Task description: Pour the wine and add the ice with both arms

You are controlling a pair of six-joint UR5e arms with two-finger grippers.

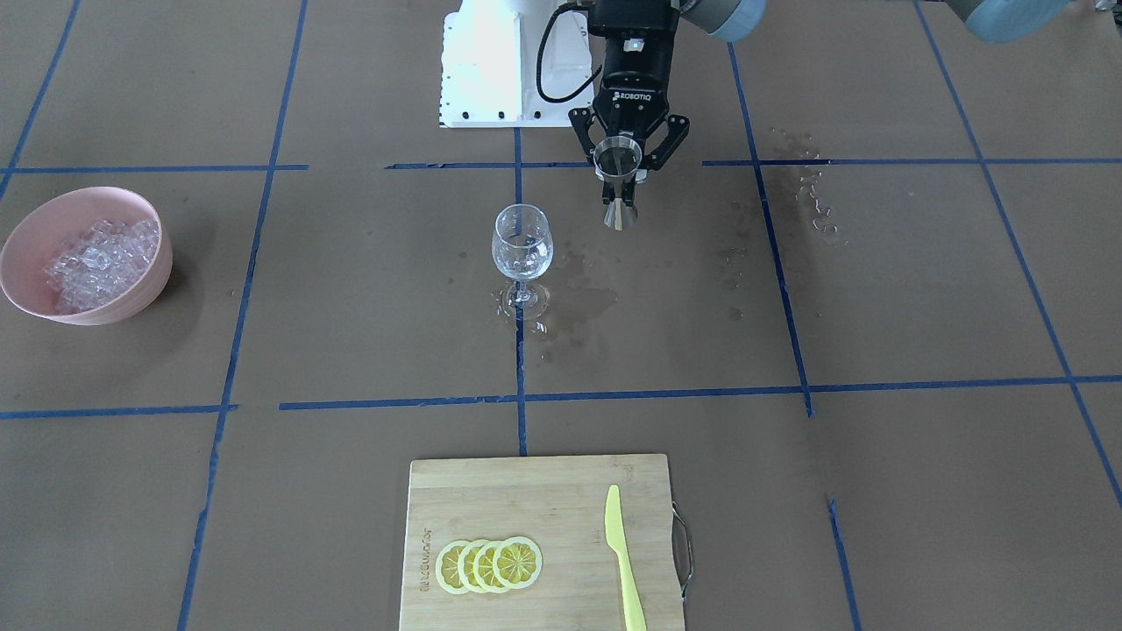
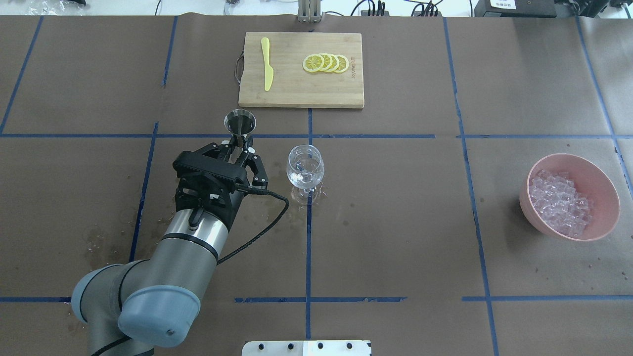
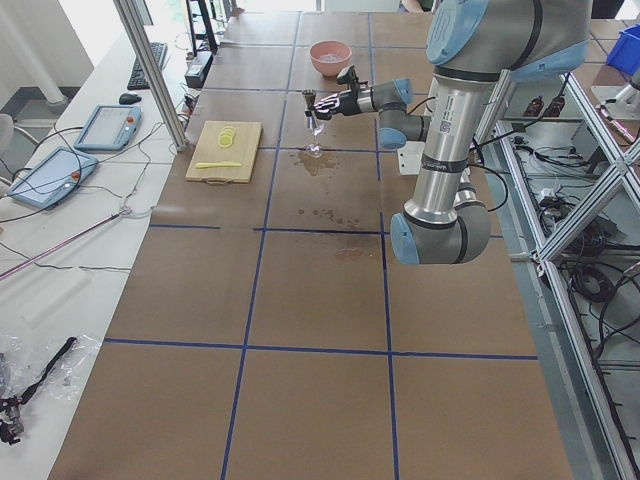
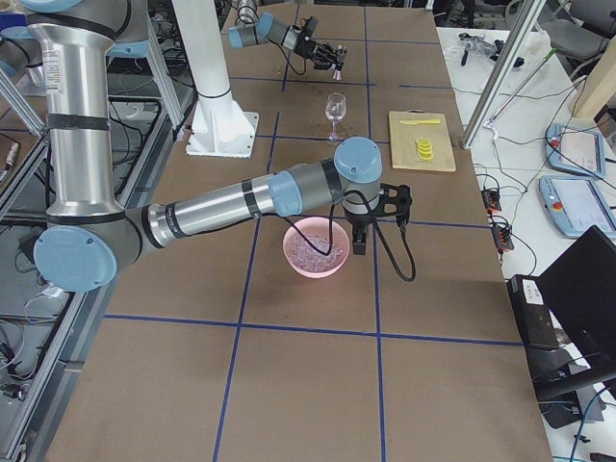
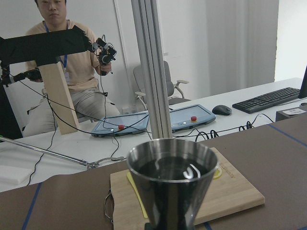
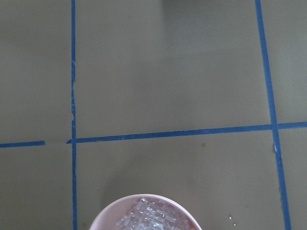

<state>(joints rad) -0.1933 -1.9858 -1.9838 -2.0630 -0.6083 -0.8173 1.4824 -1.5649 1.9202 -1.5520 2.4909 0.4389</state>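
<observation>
Left gripper (image 2: pixel 241 148) clamped on the steel jigger (image 2: pixel 240 122), cup upright, wine (image 5: pixel 168 168) inside; wine glass (image 2: pixel 305 170) near, at its 4 o'clock in the overhead view. Centre the lip over the glass rim before tipping, then tip slowly. Ice (image 2: pixel 559 202) sits in the pink bowl (image 2: pixel 601 185) at the glass's 3 o'clock, right gripper (image 4: pixel 357 243) above it, fully open.

Silver-grey jointed arms (image 4: pixel 221 207), pale blue caps (image 2: pixel 158 309), black cables (image 2: pixel 262 222), black tool (image 1: pixel 621 175) (lettered "ROBOTIQ")
</observation>
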